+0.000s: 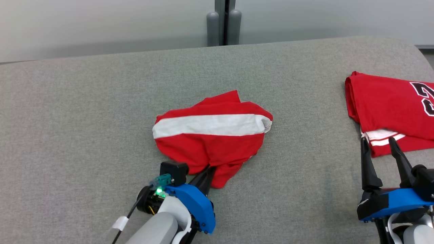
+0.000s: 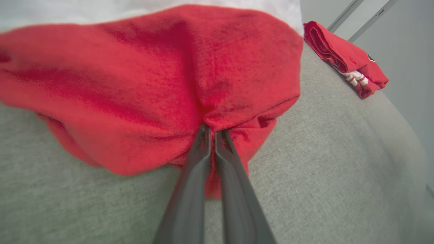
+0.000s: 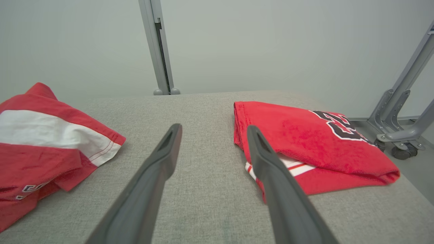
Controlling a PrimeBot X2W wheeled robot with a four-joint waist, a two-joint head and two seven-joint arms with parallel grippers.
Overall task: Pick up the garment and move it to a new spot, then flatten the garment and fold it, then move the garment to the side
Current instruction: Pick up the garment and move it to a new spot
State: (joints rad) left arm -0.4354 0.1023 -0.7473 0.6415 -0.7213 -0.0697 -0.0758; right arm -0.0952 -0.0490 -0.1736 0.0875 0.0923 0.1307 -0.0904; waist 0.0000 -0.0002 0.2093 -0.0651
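Observation:
The garment [image 1: 212, 135] is a crumpled red piece with a broad white stripe, lying in the middle of the grey padded table [image 1: 84, 108]. My left gripper [image 1: 211, 168] is shut on its near edge, and the cloth bunches into folds around the fingertips [image 2: 213, 130]. The same garment [image 3: 40, 135] lies at the left in the right wrist view. My right gripper [image 1: 377, 141] stands open at the lower right with nothing between its fingers, tips just short of a folded red jersey [image 1: 393, 108].
The folded red jersey [image 3: 315, 145] with black lettering and white trim lies at the table's right end. A grey post [image 1: 223, 23] stands behind the table against a pale wall. A wheeled metal frame [image 3: 400, 135] stands beyond the table's right end.

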